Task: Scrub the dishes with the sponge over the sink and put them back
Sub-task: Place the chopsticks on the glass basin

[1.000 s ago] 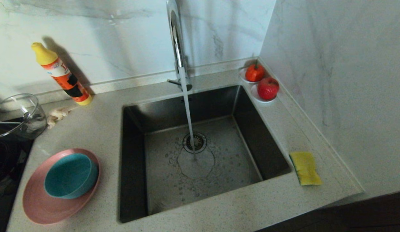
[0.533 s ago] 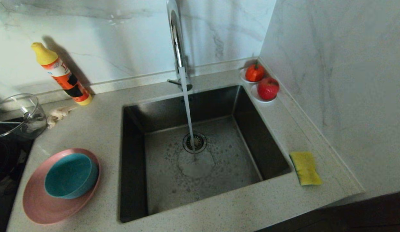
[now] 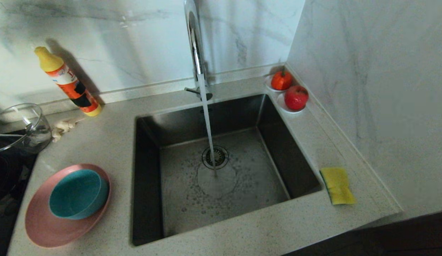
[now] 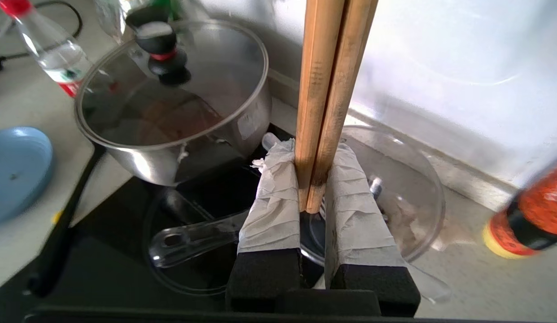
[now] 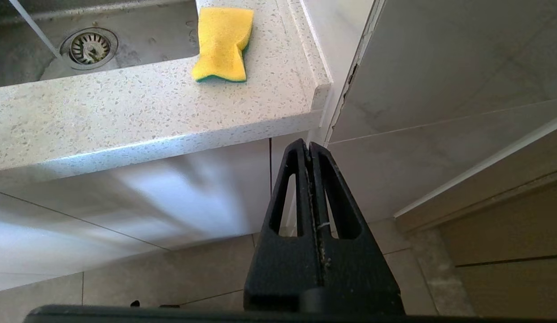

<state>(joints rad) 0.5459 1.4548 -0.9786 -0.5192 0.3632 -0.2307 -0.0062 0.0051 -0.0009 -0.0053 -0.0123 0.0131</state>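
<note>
gripping the wooden sticks (image 4: 331, 89) tight, left gripper (image 4: 312, 179) hangs above the glass jug (image 4: 408, 188).

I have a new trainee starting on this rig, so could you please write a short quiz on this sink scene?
1. True or false: the left claw is shut on the wooden sticks.
2. Where does the sponge lie?
A. in the sink
B. on the counter, on the robot's right of the sink
C. on the pink plate
3. Fill in: the teal bowl sits on the ____.

Key: 1 true. 2 B. 3 pink plate.
</note>
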